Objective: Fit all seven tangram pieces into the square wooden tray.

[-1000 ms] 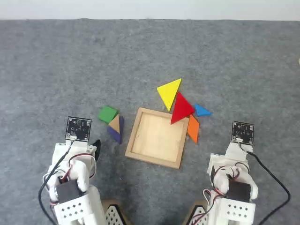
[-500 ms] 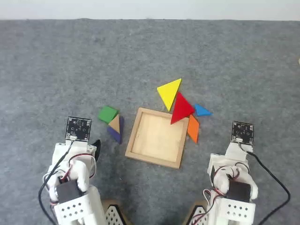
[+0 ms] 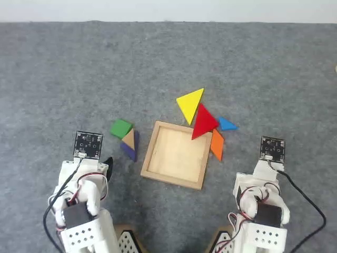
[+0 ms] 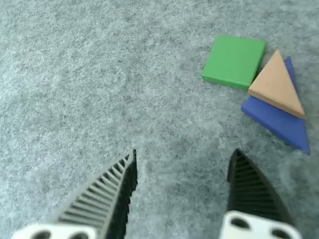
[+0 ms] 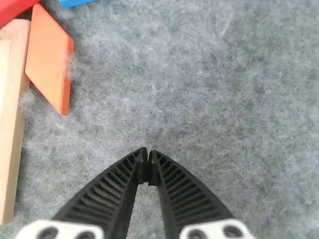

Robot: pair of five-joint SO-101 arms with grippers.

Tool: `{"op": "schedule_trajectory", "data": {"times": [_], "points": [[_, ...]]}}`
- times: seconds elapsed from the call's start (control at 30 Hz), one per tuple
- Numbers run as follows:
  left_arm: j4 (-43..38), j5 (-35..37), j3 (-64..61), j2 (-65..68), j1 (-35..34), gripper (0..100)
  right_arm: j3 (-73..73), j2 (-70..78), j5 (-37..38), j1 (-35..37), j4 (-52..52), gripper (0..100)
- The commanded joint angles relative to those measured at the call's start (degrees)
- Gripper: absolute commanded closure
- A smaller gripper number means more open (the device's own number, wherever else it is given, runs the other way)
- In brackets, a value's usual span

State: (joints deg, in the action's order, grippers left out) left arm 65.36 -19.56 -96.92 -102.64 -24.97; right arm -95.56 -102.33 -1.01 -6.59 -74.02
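The square wooden tray (image 3: 149, 149) lies empty mid-table. A red triangle (image 3: 202, 121) overlaps its far right corner, with a yellow triangle (image 3: 190, 104) behind it, a small blue triangle (image 3: 227, 124) to its right and an orange parallelogram (image 3: 217, 144) along the tray's right side. Left of the tray sit a green square (image 3: 121, 128), a tan triangle (image 3: 128, 138) and the dark blue triangle (image 3: 129, 149) under it. My left gripper (image 4: 182, 157) hangs open over bare mat, short of the green square (image 4: 234, 61). The right gripper (image 5: 148, 152) is shut and empty, near the orange parallelogram (image 5: 48, 62).
A grey felt mat (image 3: 168, 63) covers the table, with wide free room behind and to both sides of the pieces. Both arm bases (image 3: 79, 211) stand at the near edge. In the right wrist view the tray (image 5: 10, 109) edges the picture.
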Motion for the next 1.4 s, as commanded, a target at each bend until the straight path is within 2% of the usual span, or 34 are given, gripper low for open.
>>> {"op": "schedule_trajectory", "data": {"times": [0.0, 0.3, 0.73, 0.9, 0.97, 1.03, 1.1, 1.23, 1.37], "points": [[-0.2, -0.6, 0.4, 0.3, 0.1, 72, -0.9, -1.0, 0.5, -0.6, 0.5, 99.2], [-0.2, -0.6, 0.4, 0.3, 0.1, 72, -0.9, -1.0, 0.2, -0.2, 0.5, 99.2], [-0.2, -0.6, 0.4, 0.3, 0.0, 72, -0.9, -1.4, 0.4, 13.7, 0.7, 99.2], [-0.2, -0.6, 0.4, 0.3, 0.0, 72, -0.8, -1.4, 0.7, 20.3, 4.7, 99.2], [-0.2, -0.6, 0.4, 0.3, 0.0, 72, -0.6, -1.4, 2.9, 19.4, 7.6, 99.2], [-0.2, -0.6, 0.4, 0.3, 0.0, 72, 0.4, -1.1, 10.2, 17.2, 12.0, 98.7], [-0.2, -0.6, 0.4, 0.3, 0.0, 72, 3.2, -0.8, 16.0, 13.0, 12.1, 95.1], [-0.2, -0.6, 0.4, 0.3, 0.0, 72, 11.3, -0.7, 17.5, 0.5, 12.7, 90.2], [-0.2, -0.6, 0.4, 0.3, 0.0, 72, 17.1, 3.2, 17.6, -0.9, 13.1, 89.9]]}}
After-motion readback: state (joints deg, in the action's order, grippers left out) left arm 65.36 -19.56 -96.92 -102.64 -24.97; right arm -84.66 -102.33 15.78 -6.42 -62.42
